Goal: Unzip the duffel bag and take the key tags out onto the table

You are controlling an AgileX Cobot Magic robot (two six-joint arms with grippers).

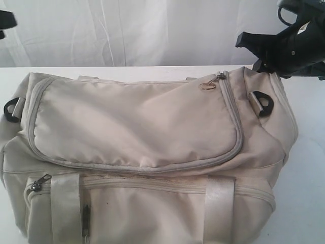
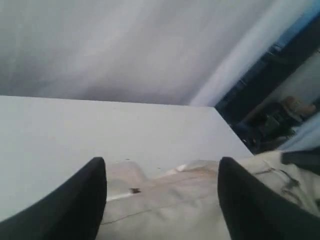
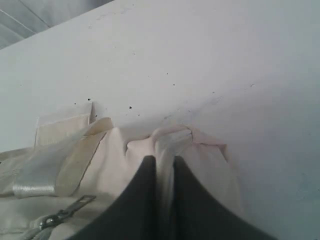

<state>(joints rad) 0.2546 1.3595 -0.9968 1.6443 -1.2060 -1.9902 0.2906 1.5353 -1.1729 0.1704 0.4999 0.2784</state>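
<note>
The cream duffel bag [image 1: 137, 127] lies on the white table [image 1: 310, 152] and fills most of the exterior view. Its top flap is zipped, with the ring pull [image 1: 208, 85] at the far right corner. My right gripper [image 3: 165, 159] is shut on a pinched fold of the bag's fabric [image 3: 172, 137] at its far right end; in the exterior view it sits at the bag's top right [image 1: 264, 63]. My left gripper [image 2: 162, 165] hangs open over the bag's cloth [image 2: 170, 205], holding nothing. The key tags are out of view.
Black D-rings sit at the bag's right [image 1: 264, 103] and left [image 1: 10, 111] ends. A front pocket zipper pull [image 1: 38, 183] and two webbing straps [image 1: 66, 208] face the camera. A white curtain [image 1: 127, 30] hangs behind the table. Bare tabletop [image 2: 75, 130] runs beyond the bag.
</note>
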